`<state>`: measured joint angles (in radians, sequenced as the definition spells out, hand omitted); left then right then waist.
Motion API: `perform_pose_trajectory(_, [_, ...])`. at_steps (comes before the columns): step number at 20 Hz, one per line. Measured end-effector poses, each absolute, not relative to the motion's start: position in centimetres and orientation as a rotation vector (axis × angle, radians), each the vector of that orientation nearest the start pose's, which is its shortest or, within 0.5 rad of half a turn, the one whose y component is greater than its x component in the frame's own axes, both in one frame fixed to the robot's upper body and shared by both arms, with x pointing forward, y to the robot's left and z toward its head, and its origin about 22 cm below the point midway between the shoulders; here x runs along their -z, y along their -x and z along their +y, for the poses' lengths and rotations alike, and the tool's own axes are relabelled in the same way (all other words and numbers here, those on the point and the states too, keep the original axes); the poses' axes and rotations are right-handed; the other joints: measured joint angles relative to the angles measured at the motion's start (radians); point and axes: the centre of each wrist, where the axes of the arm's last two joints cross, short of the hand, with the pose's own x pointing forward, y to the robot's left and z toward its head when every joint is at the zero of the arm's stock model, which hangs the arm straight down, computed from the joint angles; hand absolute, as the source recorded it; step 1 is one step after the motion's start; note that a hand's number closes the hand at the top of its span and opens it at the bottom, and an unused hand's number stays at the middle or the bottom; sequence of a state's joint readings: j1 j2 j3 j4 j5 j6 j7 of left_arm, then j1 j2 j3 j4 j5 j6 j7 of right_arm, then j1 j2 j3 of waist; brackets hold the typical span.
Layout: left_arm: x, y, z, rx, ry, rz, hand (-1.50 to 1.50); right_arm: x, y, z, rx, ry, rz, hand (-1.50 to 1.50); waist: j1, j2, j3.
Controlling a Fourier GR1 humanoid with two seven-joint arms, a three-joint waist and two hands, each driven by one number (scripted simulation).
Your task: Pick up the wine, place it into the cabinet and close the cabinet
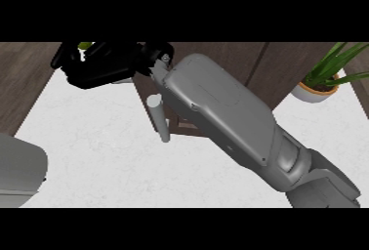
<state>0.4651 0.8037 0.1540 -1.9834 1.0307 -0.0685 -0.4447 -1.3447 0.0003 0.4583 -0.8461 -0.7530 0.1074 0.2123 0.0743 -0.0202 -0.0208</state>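
Reaching item: my right hand (101, 66), far across the bench (93, 146), fingers curled round something with a green tip, which I judge to be the wine (85, 45); the fingers hide nearly all of it.
Location of wine: inside that grasp, at the top left, against the dark wooden cabinet (216, 63).
Cabinet handle (160, 117): grey bar, just below my forearm.
Handling note: I should keep the bottle upright and avoid the door edge when easing it in.
Left hand: not visible.
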Motion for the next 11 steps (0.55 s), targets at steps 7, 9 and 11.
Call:
perform_pose_trajectory(7, [-12.1,-14.8,37.1,-0.152,0.266,-1.976,-1.5,-22.4,-38.2,3.2,-0.782,-0.856,-1.512,1.5,-0.006,-0.005,-0.014])
perform_pose_trajectory(9, [-12.2,-14.8,36.8,-0.151,0.285,-1.971,-1.5,-22.3,-38.3,3.1,-0.781,-0.877,-1.515,1.5,-0.009,-0.004,-0.018])
perform_pose_trajectory(11, [-12.2,-15.0,36.4,-0.155,0.306,-1.963,-1.5,-22.3,-38.2,3.2,-0.789,-0.893,-1.521,1.5,-0.015,-0.002,-0.021])
